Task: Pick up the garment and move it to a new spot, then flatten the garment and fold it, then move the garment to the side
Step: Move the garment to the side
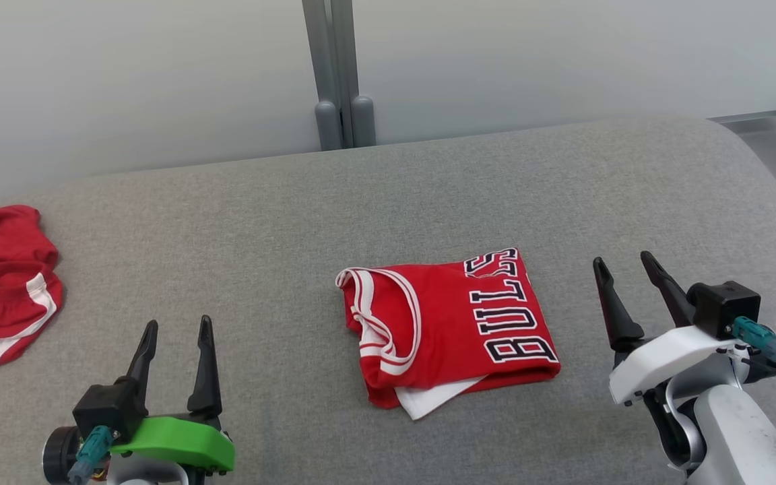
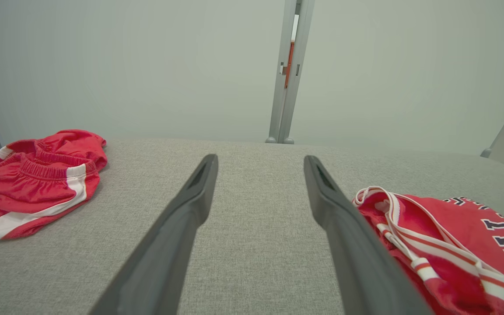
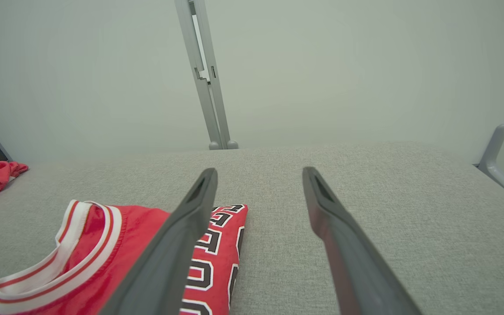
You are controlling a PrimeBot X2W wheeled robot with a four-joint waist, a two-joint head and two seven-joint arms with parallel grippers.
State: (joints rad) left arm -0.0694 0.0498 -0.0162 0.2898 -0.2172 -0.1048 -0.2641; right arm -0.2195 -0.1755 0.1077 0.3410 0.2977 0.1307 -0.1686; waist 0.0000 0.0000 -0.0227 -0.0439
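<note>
A red jersey (image 1: 452,330) with white trim and dark "BULLS" lettering lies folded into a compact rectangle at the middle of the grey padded table (image 1: 280,222). Its collar side shows in the left wrist view (image 2: 449,245), and its lettered edge in the right wrist view (image 3: 103,253). My left gripper (image 1: 178,329) stands open at the lower left, well apart from the jersey, holding nothing. Just to the jersey's right, my right gripper (image 1: 626,264) is open and empty too.
A crumpled pair of red shorts (image 1: 1,286) with a white stripe lies at the table's left edge, also in the left wrist view (image 2: 33,179). A grey post (image 1: 339,74) stands behind the table against the pale wall. The table's right edge curves away near the floor (image 1: 775,155).
</note>
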